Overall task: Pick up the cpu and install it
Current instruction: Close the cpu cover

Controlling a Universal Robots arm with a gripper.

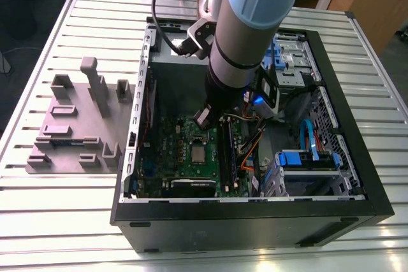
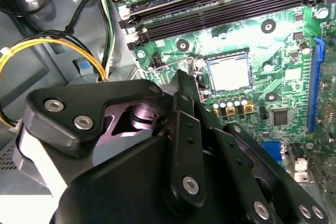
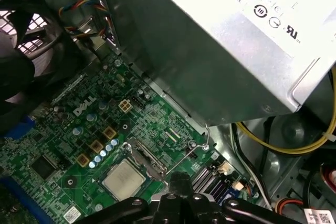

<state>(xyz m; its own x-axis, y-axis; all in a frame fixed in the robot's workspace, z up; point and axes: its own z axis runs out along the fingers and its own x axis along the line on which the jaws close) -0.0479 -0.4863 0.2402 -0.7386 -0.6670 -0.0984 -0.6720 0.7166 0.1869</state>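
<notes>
The cpu [image 1: 199, 153] lies flat in its socket on the green board [image 1: 185, 133], centre of the exterior view. The gripper [image 1: 204, 118] hangs just above and beside it, toward the frame's top; whether spread or pressed together, I cannot tell.

The small square silvery-topped cpu [image 2: 229, 74] [image 3: 124, 179] [image 1: 199, 153] has a pale rim and sits on the green circuit board [image 3: 63, 145] [image 2: 283, 51], which is dotted with gold squares and silver-blue capacitor tops. The matte black gripper linkage [image 2: 173, 161] has shiny silver screws. Yellow wires [image 2: 47, 45] loop past the plain grey power supply box [image 3: 210, 51] with its white label, and the ribbed table [image 1: 64, 221] is striped silver.
</notes>
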